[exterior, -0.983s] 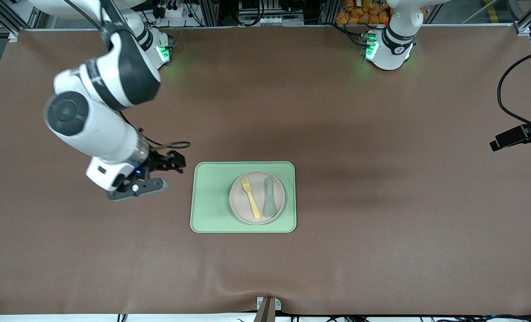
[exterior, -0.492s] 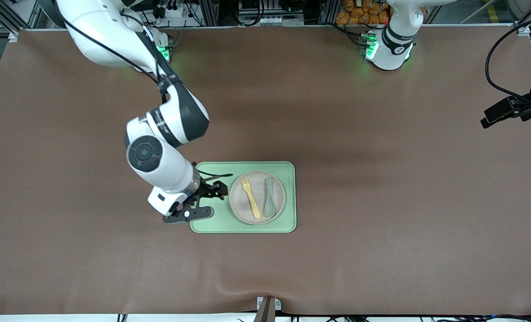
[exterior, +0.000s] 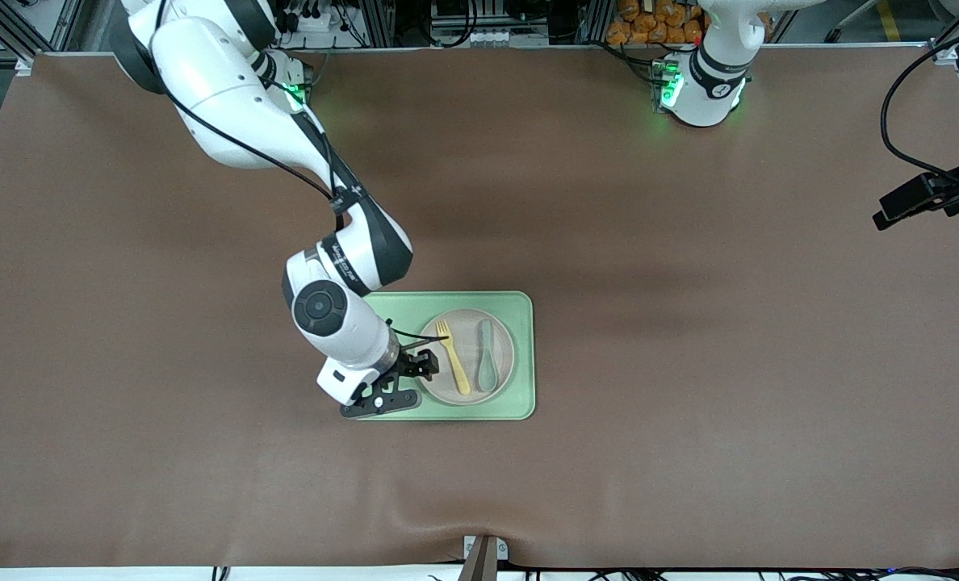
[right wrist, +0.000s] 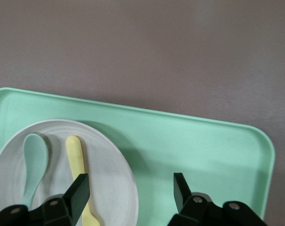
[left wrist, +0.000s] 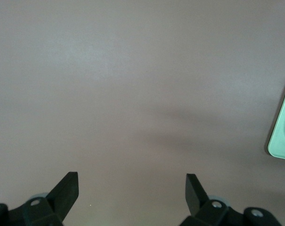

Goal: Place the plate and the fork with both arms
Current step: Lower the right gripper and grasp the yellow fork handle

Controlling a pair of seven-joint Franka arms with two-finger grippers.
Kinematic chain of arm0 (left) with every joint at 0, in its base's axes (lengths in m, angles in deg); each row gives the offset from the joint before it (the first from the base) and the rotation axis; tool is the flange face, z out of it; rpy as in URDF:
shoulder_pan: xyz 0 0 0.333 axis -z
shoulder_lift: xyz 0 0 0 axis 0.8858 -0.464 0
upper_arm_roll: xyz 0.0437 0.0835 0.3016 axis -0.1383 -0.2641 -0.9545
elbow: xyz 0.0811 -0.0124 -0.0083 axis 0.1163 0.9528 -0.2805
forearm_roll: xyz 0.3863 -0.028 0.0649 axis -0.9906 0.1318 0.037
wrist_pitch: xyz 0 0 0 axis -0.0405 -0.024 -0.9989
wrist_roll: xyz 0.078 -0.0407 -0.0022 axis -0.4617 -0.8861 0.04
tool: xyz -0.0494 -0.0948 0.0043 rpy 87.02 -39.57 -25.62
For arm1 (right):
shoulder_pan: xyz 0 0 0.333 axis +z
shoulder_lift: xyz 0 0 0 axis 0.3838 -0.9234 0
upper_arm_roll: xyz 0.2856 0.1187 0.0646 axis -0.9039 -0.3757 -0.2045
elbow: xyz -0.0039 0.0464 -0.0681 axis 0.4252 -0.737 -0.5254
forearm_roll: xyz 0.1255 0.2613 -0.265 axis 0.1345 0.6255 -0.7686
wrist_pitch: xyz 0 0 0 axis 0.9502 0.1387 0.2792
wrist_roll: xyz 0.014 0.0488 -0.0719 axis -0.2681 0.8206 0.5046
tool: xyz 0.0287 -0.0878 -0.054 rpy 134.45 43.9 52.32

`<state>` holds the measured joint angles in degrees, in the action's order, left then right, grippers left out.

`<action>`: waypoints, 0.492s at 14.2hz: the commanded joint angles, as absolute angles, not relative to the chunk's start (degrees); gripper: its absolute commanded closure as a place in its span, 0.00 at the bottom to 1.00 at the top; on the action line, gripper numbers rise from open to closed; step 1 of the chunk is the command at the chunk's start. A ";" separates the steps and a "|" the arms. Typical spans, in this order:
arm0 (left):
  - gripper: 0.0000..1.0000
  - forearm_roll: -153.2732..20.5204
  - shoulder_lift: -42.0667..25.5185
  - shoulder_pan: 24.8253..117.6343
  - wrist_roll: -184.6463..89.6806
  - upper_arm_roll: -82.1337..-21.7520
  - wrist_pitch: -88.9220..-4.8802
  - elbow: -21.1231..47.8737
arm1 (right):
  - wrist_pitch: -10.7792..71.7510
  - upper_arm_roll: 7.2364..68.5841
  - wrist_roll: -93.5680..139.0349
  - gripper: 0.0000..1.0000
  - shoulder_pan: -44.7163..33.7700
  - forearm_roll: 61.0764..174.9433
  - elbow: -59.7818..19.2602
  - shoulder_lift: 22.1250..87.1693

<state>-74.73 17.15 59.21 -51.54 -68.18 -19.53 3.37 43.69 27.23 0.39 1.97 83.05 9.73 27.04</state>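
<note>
The pale plate (exterior: 465, 331) lies on the light-green tray (exterior: 524, 355), with the yellow fork (exterior: 455, 363) and a grey-green spoon (exterior: 487, 359) side by side on it. My right gripper (exterior: 425, 367) is low over the plate's edge toward the right arm's end. In the right wrist view the right gripper (right wrist: 131, 186) is open and straddles the rim of the plate (right wrist: 109, 174). One finger is over the fork (right wrist: 76, 155), the other over the tray (right wrist: 203, 150). My left gripper (left wrist: 132, 181) is open and empty, high over bare table.
Brown cloth covers the whole table. The spoon (right wrist: 34, 160) lies beside the fork on the plate. A corner of the tray (left wrist: 283, 132) shows at the edge of the left wrist view. The left arm's base (exterior: 705, 81) stands at its end of the table.
The right arm swung from just beside the tray to over it and came down at the plate's edge. Its fingers have narrowed a little. The left arm barely moved.
</note>
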 commanded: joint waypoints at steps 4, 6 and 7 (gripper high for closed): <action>0.00 -74.93 18.66 59.19 -51.14 -68.33 -20.09 4.72 | 42.83 27.80 -4.09 0.26 5.46 82.13 13.28 24.42; 0.00 -74.93 18.75 58.49 -51.05 -68.42 -19.57 4.63 | 43.10 27.71 -4.10 0.32 6.08 81.69 13.11 23.80; 0.00 -74.93 18.67 57.71 -50.79 -68.25 -19.56 4.54 | 43.01 27.71 -4.10 0.36 6.17 81.60 12.93 23.62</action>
